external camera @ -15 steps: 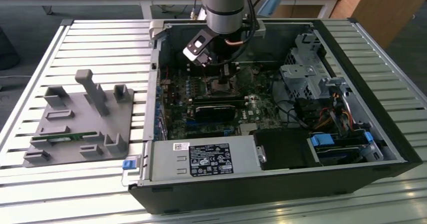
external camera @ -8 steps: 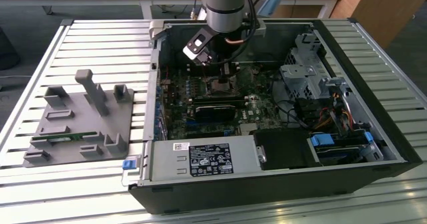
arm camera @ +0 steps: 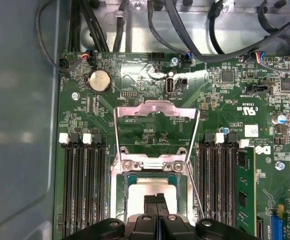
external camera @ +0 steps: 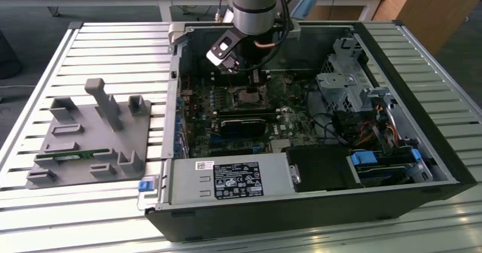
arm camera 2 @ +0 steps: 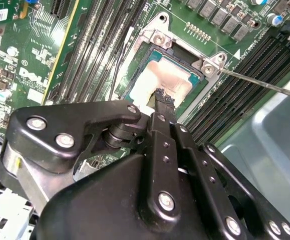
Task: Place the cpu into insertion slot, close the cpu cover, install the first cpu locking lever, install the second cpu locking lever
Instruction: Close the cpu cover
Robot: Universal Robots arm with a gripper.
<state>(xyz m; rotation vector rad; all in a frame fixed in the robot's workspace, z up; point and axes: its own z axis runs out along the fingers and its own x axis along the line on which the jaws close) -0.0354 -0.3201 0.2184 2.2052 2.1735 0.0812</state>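
As its jaws sit pressed together, the tool hangs directly over the cpu.

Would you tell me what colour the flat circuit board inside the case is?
Green board, best in first wrist view.

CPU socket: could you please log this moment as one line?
gripper shut, above cpu | cpu seated in insertion slot | cpu cover open

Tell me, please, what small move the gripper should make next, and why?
Probably lift straight up a little: the cpu already lies in the insertion slot, the gripper, fingers shut, hangs right over it, and the cpu cover is open.
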